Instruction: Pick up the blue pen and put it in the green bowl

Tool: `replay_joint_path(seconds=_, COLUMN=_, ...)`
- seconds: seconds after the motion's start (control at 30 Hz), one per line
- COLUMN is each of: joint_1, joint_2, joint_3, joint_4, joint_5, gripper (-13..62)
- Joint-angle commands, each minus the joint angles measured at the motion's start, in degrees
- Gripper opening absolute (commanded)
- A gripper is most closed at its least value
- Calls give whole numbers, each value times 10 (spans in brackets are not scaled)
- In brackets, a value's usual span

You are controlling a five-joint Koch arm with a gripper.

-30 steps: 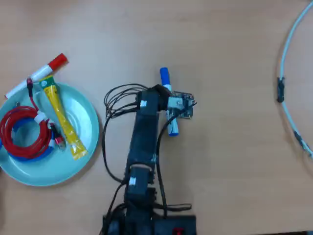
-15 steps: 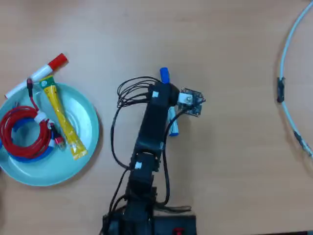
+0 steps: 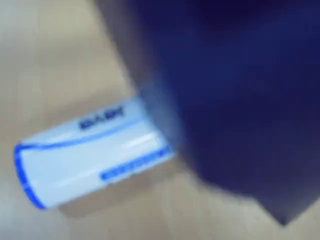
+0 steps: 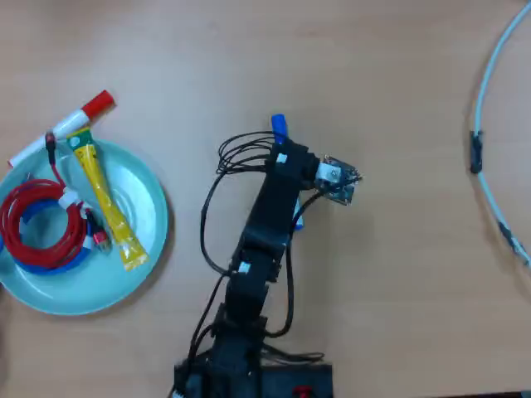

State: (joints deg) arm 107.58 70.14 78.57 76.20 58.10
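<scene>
Pen (image 4: 279,126): lies on the table just past the arm, running roughly 12 to 6 o'clock in the overhead view; only the blue cap at 12 and a sliver of blue end (image 4: 297,222) show, the rest is under the arm. In the wrist view the white barrel (image 3: 95,155) with dark print lies close below the camera, blurred.
Bowl (image 4: 153,249): at about 9 o'clock from the arm, well apart from the pen; it already holds a red cable (image 4: 33,224) and a yellow tube (image 4: 106,203), with a red-capped marker (image 4: 79,120) across its far rim.
Gripper: a dark blurred mass fills the right of the wrist view; the jaws cannot be made out in either view, so whether it is wide or narrow I cannot tell, but it is holding nothing.
Step in hand: judged to be lining up over the pen, not yet lifted.
Doing it well: centre the jaws across the barrel's middle, at right angles to its length, so it does not roll or tip; go down until both fingers straddle it before closing.
Then: lift clear, swing to 9 o'clock, release over a bare part of the bowl.
</scene>
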Motion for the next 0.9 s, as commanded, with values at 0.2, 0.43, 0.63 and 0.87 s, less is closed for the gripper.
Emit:
replay_joint_path(seconds=0.2, joint_1=-14, joint_2=-39, joint_3=-49, joint_4=-36, joint_5=47, gripper=368)
replay_joint_path(seconds=0.43, joint_1=-14, joint_2=-62, joint_3=-47, joint_4=-47, joint_5=47, gripper=369)
replay_joint_path(seconds=0.63, joint_1=-13, joint_2=-73, joint_3=-43, joint_4=-47, joint_5=46, gripper=367)
replay_joint_path(seconds=0.87, joint_1=-14, joint_2=-76, joint_3=-32, joint_4=-47, joint_5=46, gripper=205)
